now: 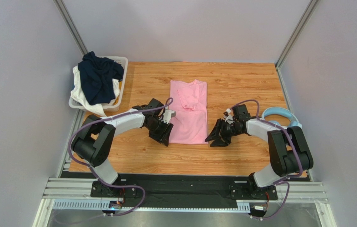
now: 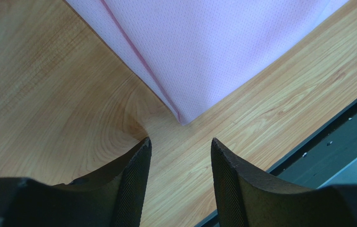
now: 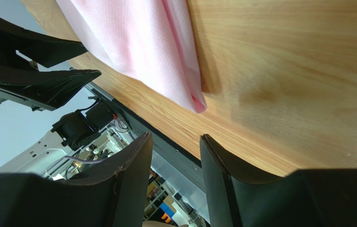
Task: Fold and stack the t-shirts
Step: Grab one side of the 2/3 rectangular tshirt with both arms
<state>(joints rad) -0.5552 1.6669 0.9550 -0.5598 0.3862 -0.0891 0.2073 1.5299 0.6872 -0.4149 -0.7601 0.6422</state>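
Observation:
A light pink t-shirt (image 1: 189, 111) lies folded into a long strip in the middle of the wooden table (image 1: 242, 87), sleeves tucked in. My left gripper (image 1: 164, 136) hovers at its near left corner (image 2: 183, 118), open, nothing between the fingers. At the shirt's near right corner (image 3: 195, 101) my right gripper (image 1: 216, 138) also stands open and holds nothing. A dark navy t-shirt (image 1: 98, 75) is heaped in the white basket (image 1: 122, 82) at the back left, on top of white cloth.
Light blue headphones (image 1: 279, 115) lie at the table's right edge behind my right arm. The black rail (image 1: 185, 182) with both arm bases runs along the near edge. Grey walls close in the left, back and right sides.

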